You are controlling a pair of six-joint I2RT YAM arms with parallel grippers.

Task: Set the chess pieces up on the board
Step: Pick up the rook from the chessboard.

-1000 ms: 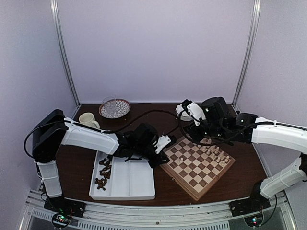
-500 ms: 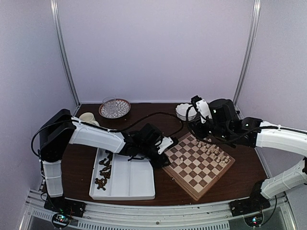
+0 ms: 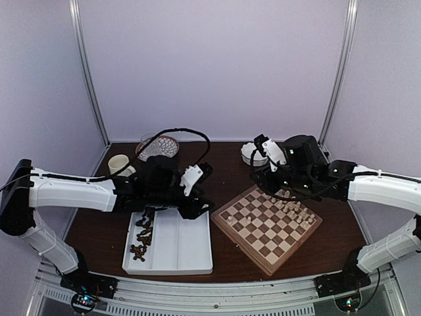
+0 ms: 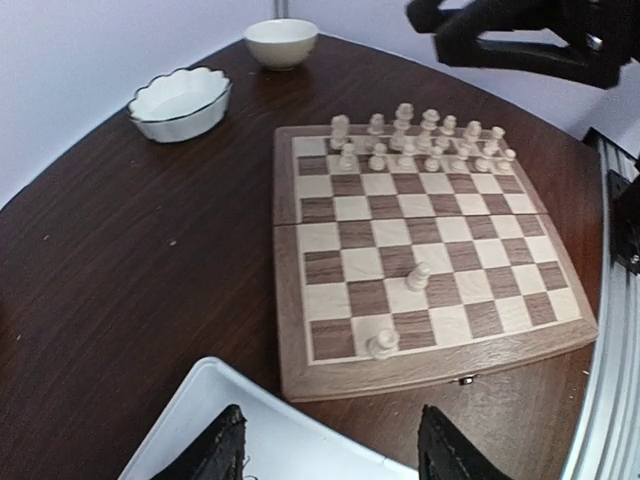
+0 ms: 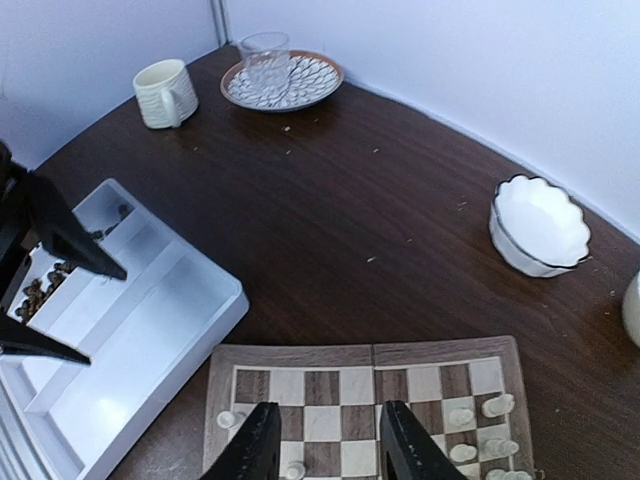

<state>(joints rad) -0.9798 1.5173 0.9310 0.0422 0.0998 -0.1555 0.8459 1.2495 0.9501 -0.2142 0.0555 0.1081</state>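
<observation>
The board (image 3: 266, 227) lies right of centre. Cream chess pieces (image 3: 296, 210) stand in two rows along its far right side (image 4: 420, 140). Two more cream pieces stand alone, one mid-board (image 4: 418, 277) and one on the edge square beside the corner nearest the tray (image 4: 382, 344). Dark pieces (image 3: 141, 237) lie heaped in the tray's left compartment. My left gripper (image 3: 204, 191) hovers over the tray's upper right corner, open and empty (image 4: 335, 455). Above the board's far corner hangs my right gripper (image 3: 264, 183), jaws apart with nothing between them (image 5: 325, 450).
The white two-compartment tray (image 3: 171, 247) sits left of the board. A scalloped white bowl (image 3: 252, 153) and a small bowl (image 4: 282, 42) stand behind the board. A cream cup (image 3: 120, 164) and a patterned plate with a glass (image 3: 156, 148) are at the back left.
My left gripper has opened and drawn back leftward from the board's near-left corner to above the tray. A cream piece stands on the square beside that corner. My right gripper shifted slightly.
</observation>
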